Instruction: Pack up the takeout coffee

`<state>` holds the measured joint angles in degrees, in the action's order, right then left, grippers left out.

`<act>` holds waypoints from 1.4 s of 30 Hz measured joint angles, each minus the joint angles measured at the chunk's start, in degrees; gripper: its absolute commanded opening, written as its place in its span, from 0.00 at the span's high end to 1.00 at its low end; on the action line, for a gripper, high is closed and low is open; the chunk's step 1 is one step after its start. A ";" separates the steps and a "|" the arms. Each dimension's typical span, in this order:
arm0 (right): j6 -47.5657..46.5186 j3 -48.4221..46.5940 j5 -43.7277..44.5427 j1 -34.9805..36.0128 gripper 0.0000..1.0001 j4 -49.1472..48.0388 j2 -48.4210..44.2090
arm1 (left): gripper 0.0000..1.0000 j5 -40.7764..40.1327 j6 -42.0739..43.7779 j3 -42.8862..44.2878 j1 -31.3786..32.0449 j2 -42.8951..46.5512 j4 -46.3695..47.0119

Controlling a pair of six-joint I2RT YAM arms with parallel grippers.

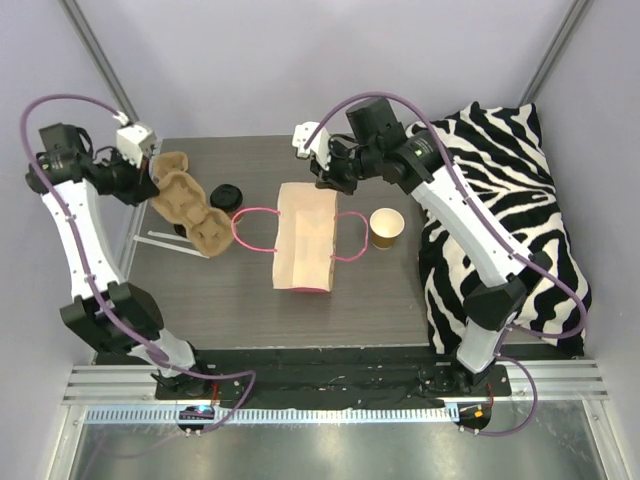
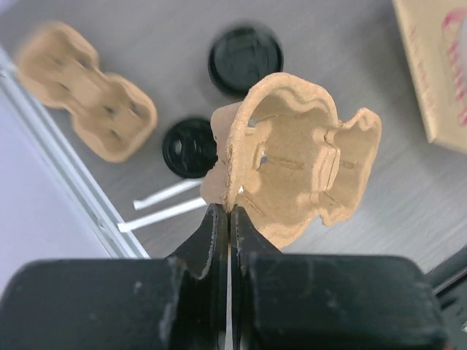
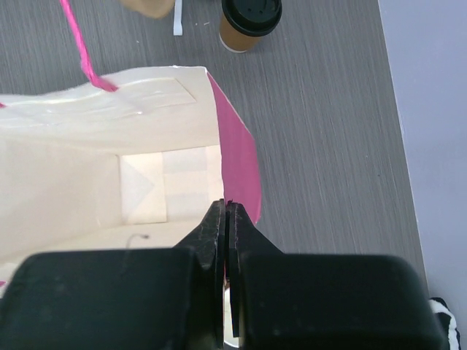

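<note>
**Stock on hand, packing stage**

1. Left pincer: clenched on the rim of a carrier. The pulp wall is nipped between the jaws. The carrier stands on edge just ahead of the tips and looks to be clear of the table.
2. Second carrier: lies flat, ahead and to the left of the left pincer, well apart from the held one.
3. Lids, black, two: on the table ahead of the left pincer, behind the held carrier. One may be sitting on a cup; I cannot tell from here.
4. Sticks, white, two: just left of the left pincer's tips.
5. Right pincer: clenched on the pink-lined rim of the bag. The mouth gapes ahead and to the left of the tips. The bag floor is visible, with no goods seen inside.
6. Lidded cup: ahead of the right pincer, beyond the bag.
7. Open cup: just beside the bag, back from the right pincer and to its right.

**Handling note (judgement):** the step in hand is taking the carrier to the bag.
- The grip is at one thin edge, so the carrier will hang and flex; move it slowly.
- Level the carrier before lowering it.
- Turn its long side along the bag's long side.
- Enter away from the right pincer, which should hold the rim taut so the mouth stays wide.
- The cups go in afterwards.
</note>
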<state>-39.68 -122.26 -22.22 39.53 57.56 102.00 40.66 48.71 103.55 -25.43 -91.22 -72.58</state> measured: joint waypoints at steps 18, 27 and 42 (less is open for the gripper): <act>5.29 8.87 0.50 0.00 0.99 -3.89 -6.29 | 1.00 7.58 -36.46 14.51 5.92 20.06 23.23; 7.74 9.46 0.57 0.00 0.99 -5.66 -6.40 | 1.00 18.05 -40.52 9.75 6.58 26.01 29.00; 12.48 9.46 -2.08 0.00 0.99 -6.91 -6.40 | 1.00 23.02 -29.42 2.89 7.26 33.00 18.97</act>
<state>-27.20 -112.79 -24.29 39.53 50.65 95.59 63.68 19.29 106.43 -18.17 -58.22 -53.60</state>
